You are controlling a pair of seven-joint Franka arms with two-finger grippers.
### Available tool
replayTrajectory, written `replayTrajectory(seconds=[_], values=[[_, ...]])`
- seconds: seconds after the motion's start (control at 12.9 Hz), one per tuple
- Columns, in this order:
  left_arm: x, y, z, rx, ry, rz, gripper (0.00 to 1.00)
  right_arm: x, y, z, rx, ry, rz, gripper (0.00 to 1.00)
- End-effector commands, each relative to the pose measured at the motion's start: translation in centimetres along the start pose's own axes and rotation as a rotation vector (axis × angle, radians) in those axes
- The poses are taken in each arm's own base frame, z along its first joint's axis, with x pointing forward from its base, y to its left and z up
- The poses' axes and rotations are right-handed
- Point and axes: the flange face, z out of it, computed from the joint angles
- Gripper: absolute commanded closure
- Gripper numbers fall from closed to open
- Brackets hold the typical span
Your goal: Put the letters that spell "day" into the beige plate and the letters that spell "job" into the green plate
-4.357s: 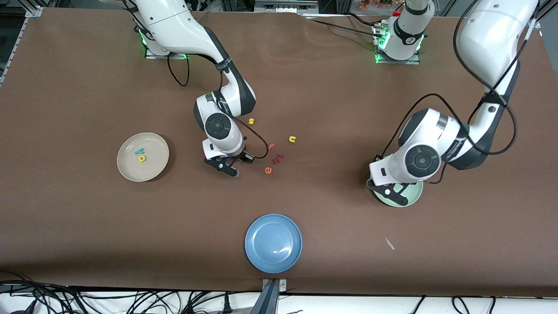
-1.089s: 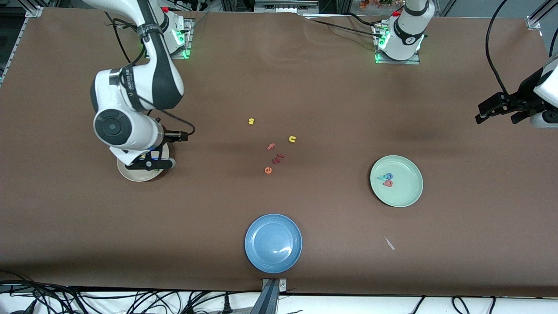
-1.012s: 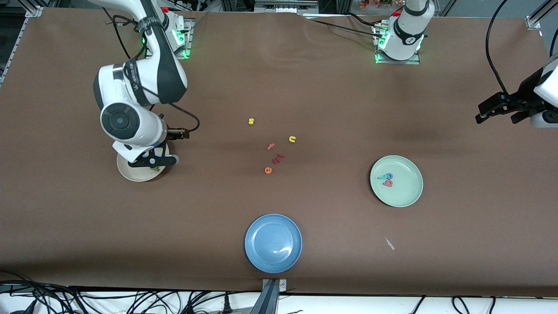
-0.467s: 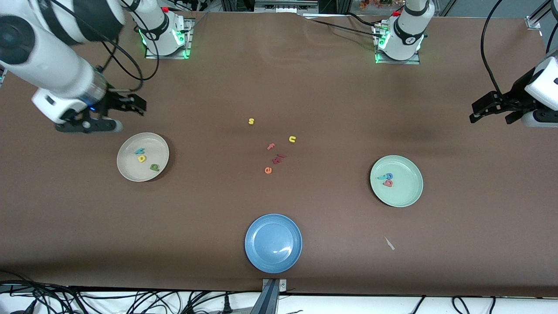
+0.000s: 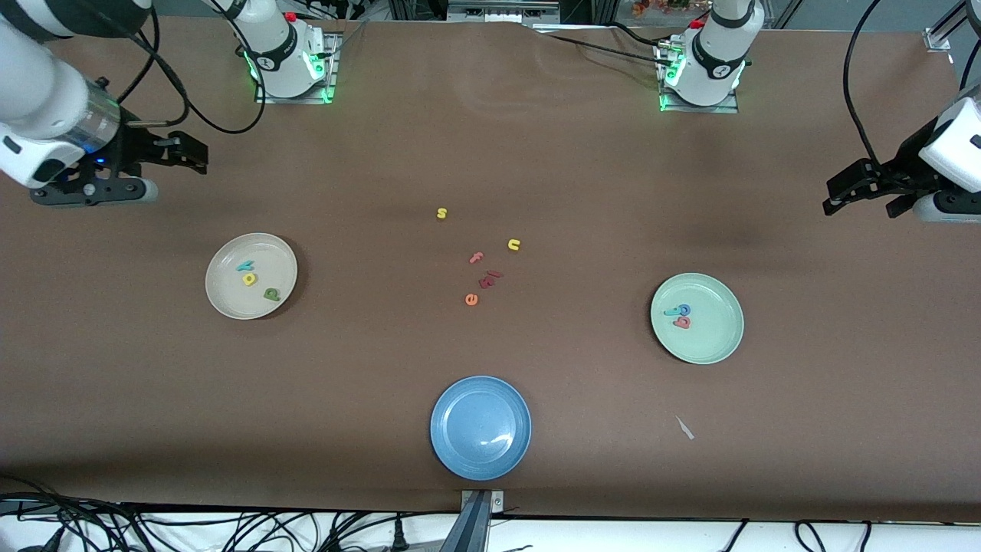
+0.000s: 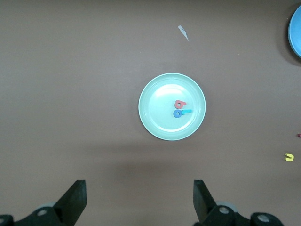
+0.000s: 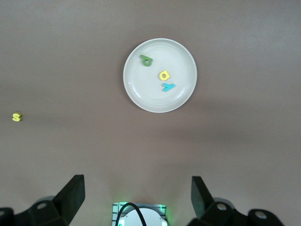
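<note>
The beige plate (image 5: 230,295) (image 7: 141,89) lies toward the right arm's end of the table. In it are the green d (image 5: 271,294) (image 7: 146,60), the yellow a (image 5: 249,279) (image 7: 163,75) and the teal y (image 5: 245,266) (image 7: 168,86). The green plate (image 5: 713,341) (image 6: 157,117) lies toward the left arm's end and holds the teal j (image 5: 671,311) (image 6: 187,111), the blue o (image 5: 684,310) (image 6: 177,113) and the red b (image 5: 681,323) (image 6: 179,104). My right gripper (image 5: 93,192) (image 7: 137,195) hangs open and empty, high over bare table at its end. My left gripper (image 5: 954,208) (image 6: 139,197) hangs open and empty at its end.
Loose letters lie mid-table: a yellow s (image 5: 441,213) (image 7: 17,117), a yellow u (image 5: 513,244) (image 6: 289,157), a pink f (image 5: 477,257), an orange e (image 5: 471,299) and dark red pieces (image 5: 489,277). A blue plate (image 5: 460,452) sits by the front edge, with a paper scrap (image 5: 684,428) toward the left arm's end.
My right gripper was low over the beige plate; it has risen and drawn back toward its end of the table. The green d now lies in that plate. The left arm has also risen and drawn back.
</note>
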Motion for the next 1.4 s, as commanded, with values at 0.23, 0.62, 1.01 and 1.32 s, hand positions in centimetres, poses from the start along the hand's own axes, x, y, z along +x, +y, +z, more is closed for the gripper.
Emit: replayTrajectory(seconds=[0.23, 0.62, 1.01, 1.32], values=[[-0.2, 0.5, -0.7, -0.02, -0.004, 0.015, 0.0, -0.6, 3.5, -1.9, 0.004, 0.08, 0.009, 0.0], [-0.3, 0.6, -0.6, -0.021, -0.012, 0.015, 0.0, 0.0, 3.3, -1.7, 0.006, 0.097, 0.011, 0.0], [-0.3, 0.6, -0.6, -0.021, -0.015, 0.015, 0.0, 0.5, 3.4, -1.7, 0.006, 0.101, 0.014, 0.0], [-0.6, 0.6, -0.5, -0.021, -0.033, 0.014, 0.0, 0.5, 3.3, -1.9, 0.006, 0.1, 0.023, 0.0]])
